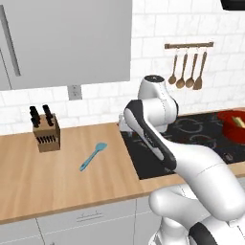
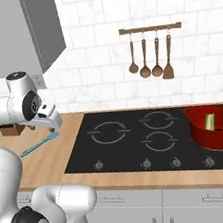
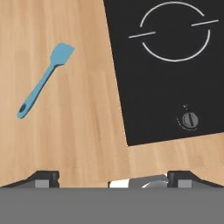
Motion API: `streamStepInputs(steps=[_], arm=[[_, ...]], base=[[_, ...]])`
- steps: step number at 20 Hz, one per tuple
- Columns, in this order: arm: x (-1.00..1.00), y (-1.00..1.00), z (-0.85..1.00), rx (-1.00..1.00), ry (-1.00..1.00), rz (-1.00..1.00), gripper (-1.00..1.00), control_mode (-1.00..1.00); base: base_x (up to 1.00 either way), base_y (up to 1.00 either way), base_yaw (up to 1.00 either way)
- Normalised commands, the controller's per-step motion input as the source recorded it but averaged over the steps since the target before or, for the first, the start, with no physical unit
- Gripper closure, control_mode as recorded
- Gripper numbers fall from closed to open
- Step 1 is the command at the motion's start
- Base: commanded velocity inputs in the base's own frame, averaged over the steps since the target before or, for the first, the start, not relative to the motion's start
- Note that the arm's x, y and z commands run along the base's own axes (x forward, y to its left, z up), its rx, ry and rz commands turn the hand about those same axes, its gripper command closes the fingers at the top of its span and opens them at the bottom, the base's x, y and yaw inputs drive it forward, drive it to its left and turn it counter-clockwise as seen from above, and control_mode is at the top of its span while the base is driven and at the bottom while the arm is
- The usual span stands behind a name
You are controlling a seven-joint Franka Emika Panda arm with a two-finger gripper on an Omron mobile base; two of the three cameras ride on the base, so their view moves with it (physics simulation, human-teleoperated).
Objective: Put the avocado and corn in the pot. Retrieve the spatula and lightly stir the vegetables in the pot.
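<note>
Your gripper (image 3: 113, 176) hangs above the light wooden counter (image 3: 78, 131) at the near left corner of the black glass cooktop (image 3: 175, 87), fingers spread wide with nothing between them. The round bright red pot (image 2: 213, 127), corn cob (image 2: 210, 120) showing inside, sits far off across the cooktop. You'll find the slim light-blue spatula (image 3: 43, 79) flat on bare wood ahead-left of the fingers, nothing between; the wooden knife block (image 1: 46, 130) stands beyond it.

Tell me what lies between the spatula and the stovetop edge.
Nothing: in the hand view just bare wooden counter separates the spatula from the black stovetop. The left base view agrees.
</note>
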Motion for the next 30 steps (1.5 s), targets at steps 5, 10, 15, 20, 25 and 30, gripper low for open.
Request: streamStepInputs(steps=[5, 10, 15, 20, 25, 30], arm=[[0.0, 0.0, 0.0, 0.0, 0.0, 0.0, -1.0, 1.0], [0.03, 0.39, -0.15, -0.14, 0.03, -0.02, -1.0, -1.0], [0.11, 0.02, -0.27, -0.07, 0.12, -0.01, -1.0, -1.0], [0.23, -0.2, -0.39, 0.0, 0.06, -0.04, -1.0, -1.0], [0.3, -0.18, -0.46, 0.0, 0.05, -0.1, -1.0, -1.0], [0.35, -0.32, -0.63, 0.0, 0.0, -0.16, -1.0, -1.0]], base=[[0.0, 1.0, 0.0], [0.02, 0.4, 0.0], [0.0, 0.0, 0.0], [0.0, 0.0, 0.0], [0.0, 0.0, 0.0], [0.0, 0.0, 0.0]])
